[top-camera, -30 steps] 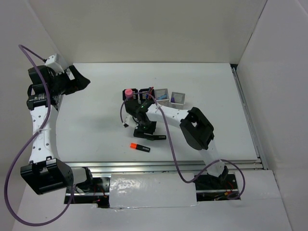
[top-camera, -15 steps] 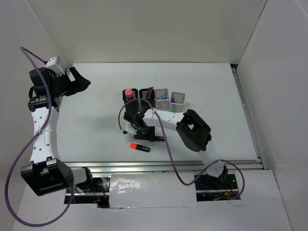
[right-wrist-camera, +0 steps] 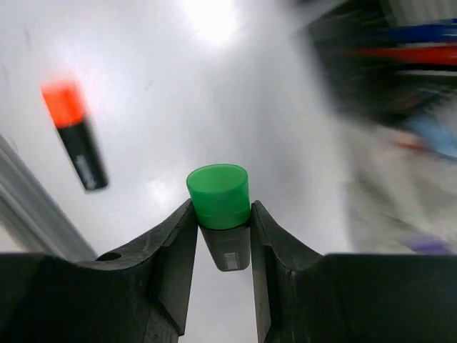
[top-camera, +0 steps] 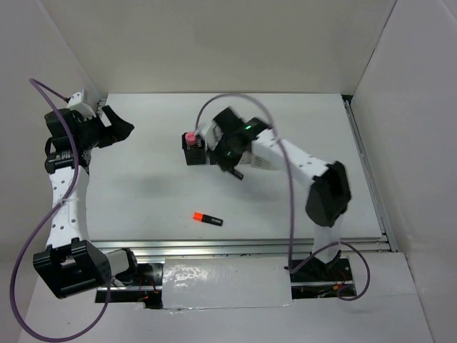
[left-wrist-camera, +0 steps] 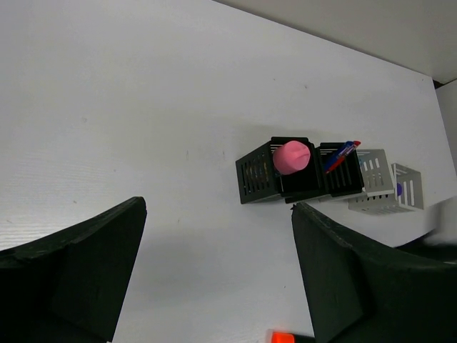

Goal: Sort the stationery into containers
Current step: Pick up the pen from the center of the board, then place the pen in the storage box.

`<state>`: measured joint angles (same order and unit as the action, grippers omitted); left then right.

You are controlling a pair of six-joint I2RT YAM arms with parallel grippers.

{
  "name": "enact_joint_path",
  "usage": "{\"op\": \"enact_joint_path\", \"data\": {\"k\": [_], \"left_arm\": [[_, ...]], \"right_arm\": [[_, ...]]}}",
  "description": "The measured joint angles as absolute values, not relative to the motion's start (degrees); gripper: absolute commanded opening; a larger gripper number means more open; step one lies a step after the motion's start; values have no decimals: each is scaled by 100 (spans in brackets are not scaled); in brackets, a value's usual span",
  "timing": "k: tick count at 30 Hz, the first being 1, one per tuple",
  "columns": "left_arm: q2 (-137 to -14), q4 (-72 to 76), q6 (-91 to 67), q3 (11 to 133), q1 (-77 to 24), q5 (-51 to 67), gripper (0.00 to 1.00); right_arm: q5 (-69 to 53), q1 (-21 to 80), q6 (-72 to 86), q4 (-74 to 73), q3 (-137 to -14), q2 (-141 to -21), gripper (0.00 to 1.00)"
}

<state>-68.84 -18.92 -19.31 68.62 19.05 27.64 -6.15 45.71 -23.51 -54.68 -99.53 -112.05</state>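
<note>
- Looking down from overhead first: the right arm (top-camera: 285, 153) stretches across the white table (top-camera: 143, 193) and lies over the row of cups. Only the end black cup (top-camera: 191, 154) and the pink-capped marker (top-camera: 191, 136) standing in it show clearly.
- An orange highlighter (top-camera: 208, 218) lies flat on the table by itself, on the near side and well apart from the cups.
- The left gripper (top-camera: 121, 127) hangs over the far left corner of the table, well apart from the cups and the highlighter.
- From the left wrist, its two dark fingers (left-wrist-camera: 71, 271) stand wide apart with nothing between them.
- This view gives what the overhead one hides: all four cups in one row with nothing in front of them.
- The black cup with the pink marker comes first. A second black cup (left-wrist-camera: 343, 184) touches it, with a blue pen (left-wrist-camera: 344, 150) leaning out. Then come a light grey cup (left-wrist-camera: 371, 184) and the last grey cup (left-wrist-camera: 408, 187).
- The orange tip of the highlighter just shows at the bottom edge.
- From the right wrist, the right gripper (right-wrist-camera: 221, 214) has its fingers (right-wrist-camera: 171, 257) clamped on a green-capped marker (right-wrist-camera: 218, 193), with the cap towards the camera. The marker is lifted off the table.
- That marker is plain only here; from above only a short dark stub of it shows below the gripper.
- The orange highlighter lies below on the left. The cups at upper right are smeared by blur, with only red and blue streaks readable.
</note>
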Motion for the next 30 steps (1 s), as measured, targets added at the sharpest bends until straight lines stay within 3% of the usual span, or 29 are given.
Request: {"op": "enact_joint_path", "data": {"k": [7, 10, 18, 26, 30], "left_arm": [[-6884, -1704, -2128, 6552, 1653, 2729, 95], [-6884, -1568, -2154, 6552, 1531, 2698, 95], [-6949, -1490, -2165, 6558, 1396, 2510, 95], [-7076, -1487, -2167, 6567, 1393, 2425, 97], [-7081, -1487, -2165, 6567, 1393, 2425, 97]], "right_arm": [[-1463, 1662, -1022, -3452, -9915, -9008, 0], [-1608, 967, -609, -2742, -9430, -8586, 0], [-2453, 860, -429, -2305, -8967, -9441, 0], [-2604, 880, -480, -1955, -8160, -9507, 0], [-2700, 880, -558, -1863, -8145, -9566, 12]]}}
